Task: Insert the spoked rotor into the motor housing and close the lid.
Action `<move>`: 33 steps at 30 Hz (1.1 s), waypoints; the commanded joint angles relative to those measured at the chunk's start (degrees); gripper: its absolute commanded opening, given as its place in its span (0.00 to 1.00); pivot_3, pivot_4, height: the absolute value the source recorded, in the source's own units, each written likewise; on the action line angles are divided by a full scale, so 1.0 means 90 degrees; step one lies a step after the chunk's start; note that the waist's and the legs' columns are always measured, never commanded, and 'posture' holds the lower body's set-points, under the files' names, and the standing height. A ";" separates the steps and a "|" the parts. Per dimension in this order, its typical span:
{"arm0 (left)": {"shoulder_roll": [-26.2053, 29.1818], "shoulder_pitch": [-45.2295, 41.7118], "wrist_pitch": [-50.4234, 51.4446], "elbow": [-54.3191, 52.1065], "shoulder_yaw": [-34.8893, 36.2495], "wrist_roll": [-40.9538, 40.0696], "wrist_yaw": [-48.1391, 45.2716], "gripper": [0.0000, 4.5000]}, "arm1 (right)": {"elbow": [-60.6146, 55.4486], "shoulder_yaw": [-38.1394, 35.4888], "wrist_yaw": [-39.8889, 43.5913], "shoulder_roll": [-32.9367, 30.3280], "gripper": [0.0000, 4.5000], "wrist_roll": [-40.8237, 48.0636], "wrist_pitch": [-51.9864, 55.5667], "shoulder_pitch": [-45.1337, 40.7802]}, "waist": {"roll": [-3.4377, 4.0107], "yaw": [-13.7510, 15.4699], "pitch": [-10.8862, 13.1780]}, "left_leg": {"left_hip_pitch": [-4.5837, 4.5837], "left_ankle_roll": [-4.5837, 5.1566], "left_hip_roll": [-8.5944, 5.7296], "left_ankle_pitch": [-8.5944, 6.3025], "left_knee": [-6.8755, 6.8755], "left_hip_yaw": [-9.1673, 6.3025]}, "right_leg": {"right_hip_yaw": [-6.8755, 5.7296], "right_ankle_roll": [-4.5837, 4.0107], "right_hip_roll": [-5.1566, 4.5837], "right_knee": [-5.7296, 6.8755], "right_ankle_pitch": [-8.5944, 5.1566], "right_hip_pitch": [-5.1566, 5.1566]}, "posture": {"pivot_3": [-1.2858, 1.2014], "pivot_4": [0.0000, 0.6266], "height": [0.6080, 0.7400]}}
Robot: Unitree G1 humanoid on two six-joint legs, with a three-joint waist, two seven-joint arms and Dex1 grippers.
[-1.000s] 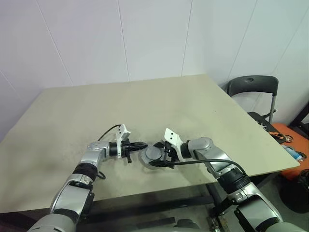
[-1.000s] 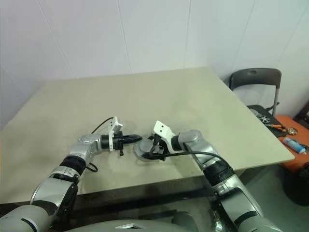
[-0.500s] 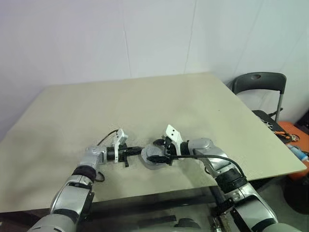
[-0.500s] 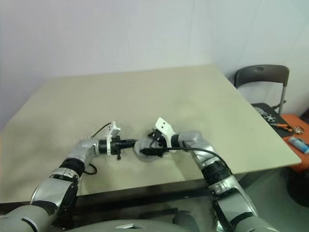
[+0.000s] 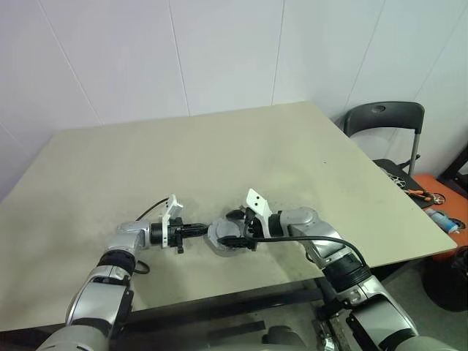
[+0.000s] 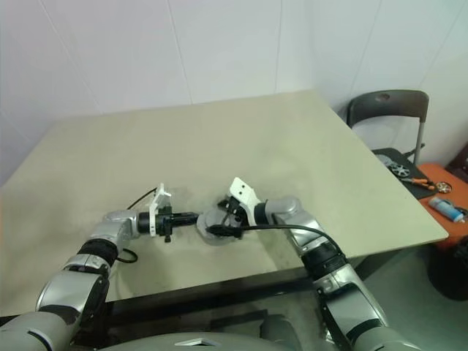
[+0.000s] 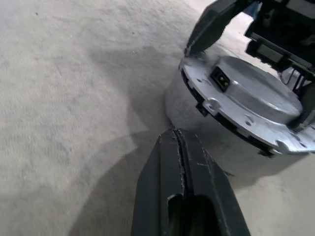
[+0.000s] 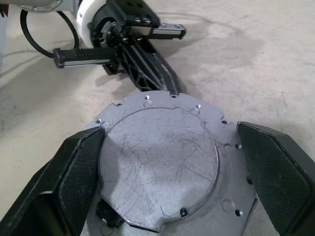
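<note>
Right gripper (image 8: 162,162) is spread wide, a finger either side of the grey lid (image 8: 162,157), steadying the motor housing (image 7: 216,132) under it on the table (image 5: 219,153). Left gripper (image 7: 182,147) is pinched shut and empty, tip just beside the rim, likely nudging. Can't see the rotor.

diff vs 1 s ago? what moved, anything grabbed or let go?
The left gripper, shut and empty, drew back a little from the assembly's edge toward the robot's left; its tip sits just off the rim. Nothing was taken or released. The right gripper stays spread wide across the lid, which still sits on the motor housing on the table. The head camera shifted, not the parts.
</note>
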 commanded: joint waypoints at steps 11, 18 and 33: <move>-0.0566 -0.0327 0.1534 -0.3790 0.2152 -0.1931 0.3061 0.00 | 0.0652 0.0226 -0.0202 -0.0228 0.99 -0.0462 0.0230 0.0259 | -0.0103 0.0032 0.0141 | -0.0009 -0.0016 -0.0031 0.0007 0.0017 -0.0091 | -0.0010 -0.0003 0.0001 0.0012 0.0004 -0.0005 | 0.52 0.00 1.00; -0.0382 0.0117 0.3540 -0.6264 0.1814 -0.2913 0.4003 0.00 | 0.0746 0.0276 -0.0177 -0.0210 0.99 -0.0502 0.0169 0.0198 | -0.0076 0.0008 0.0152 | -0.0015 -0.0022 -0.0034 0.0008 0.0015 -0.0076 | -0.0007 -0.0002 0.0002 0.0012 0.0005 -0.0009 | 0.52 0.00 1.00; 0.0700 0.1151 0.4582 -0.7127 0.1098 -0.3224 0.3506 0.00 | 0.0757 0.0327 -0.0180 -0.0221 0.99 -0.0523 0.0126 0.0223 | -0.0080 0.0014 0.0187 | -0.0013 -0.0032 -0.0035 0.0011 0.0017 -0.0072 | -0.0008 -0.0032 0.0003 0.0008 -0.0008 -0.0010 | 0.52 0.00 1.00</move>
